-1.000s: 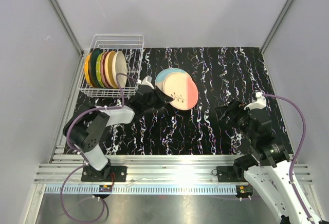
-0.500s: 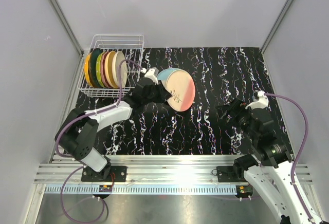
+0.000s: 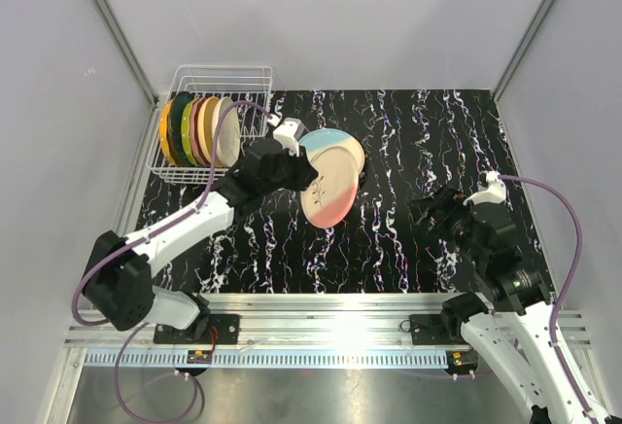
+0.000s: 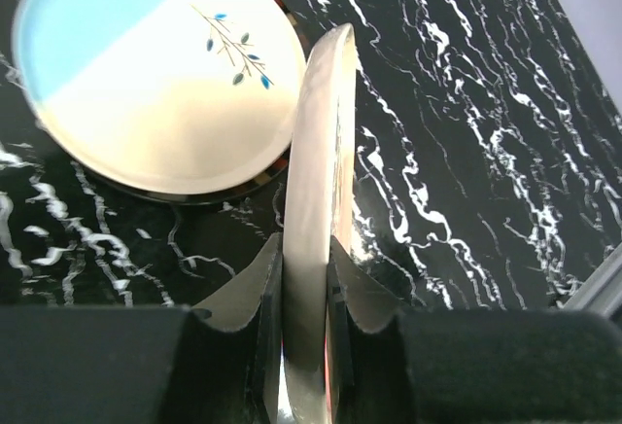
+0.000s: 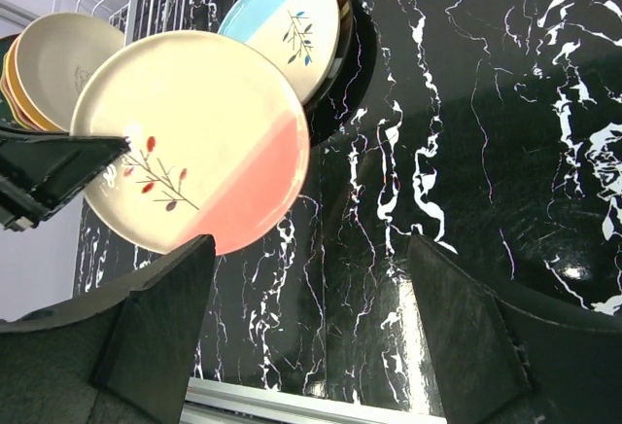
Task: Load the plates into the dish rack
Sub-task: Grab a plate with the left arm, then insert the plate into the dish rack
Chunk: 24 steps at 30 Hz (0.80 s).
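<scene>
In the upper left of the top view the dish rack (image 3: 249,82) stands at the far left corner of the black marbled table (image 3: 418,132); a row of plates (image 3: 199,130) stands on edge in its left part, orange, dark green, red and cream, while the wires on its right hold nothing. Just right of the rack, the left pincer (image 3: 299,173) is pinching the rim of a cream-and-pink plate (image 3: 328,189) with a red sprig; the wrist view shows a finger pressed to each face. That plate is tilted up off the table. Behind it a blue-and-cream plate (image 3: 328,139) lies on a dark plate (image 5: 358,64). At the lower right the right pincer (image 3: 435,215) hangs over the table, its fingers (image 5: 160,298) spread wide with nothing between them.
</scene>
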Each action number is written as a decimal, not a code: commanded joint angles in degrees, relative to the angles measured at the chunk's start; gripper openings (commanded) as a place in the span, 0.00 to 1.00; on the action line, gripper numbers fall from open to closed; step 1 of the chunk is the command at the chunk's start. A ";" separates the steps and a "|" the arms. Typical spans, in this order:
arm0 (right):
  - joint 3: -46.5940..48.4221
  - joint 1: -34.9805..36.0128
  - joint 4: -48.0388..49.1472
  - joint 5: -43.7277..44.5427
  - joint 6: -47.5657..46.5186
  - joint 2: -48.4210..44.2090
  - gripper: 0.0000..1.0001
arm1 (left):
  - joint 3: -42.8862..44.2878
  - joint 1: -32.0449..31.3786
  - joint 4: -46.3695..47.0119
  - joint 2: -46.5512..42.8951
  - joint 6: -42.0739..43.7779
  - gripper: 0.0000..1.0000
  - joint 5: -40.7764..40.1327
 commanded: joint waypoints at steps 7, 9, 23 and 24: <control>3.21 0.18 0.18 -2.03 2.47 -0.06 0.86 | 7.65 0.10 -2.69 -10.39 9.94 0.00 -9.54; 3.21 0.10 0.18 -2.55 2.91 -0.24 0.86 | 9.05 0.10 -5.05 -11.97 13.46 0.00 -12.28; 4.00 0.18 1.23 -4.58 2.65 1.87 0.86 | 22.58 7.03 -10.25 -12.33 32.36 0.00 -28.82; 4.27 0.10 1.06 -4.58 2.39 2.04 0.86 | 23.20 8.78 -10.25 -12.07 32.63 0.00 -28.47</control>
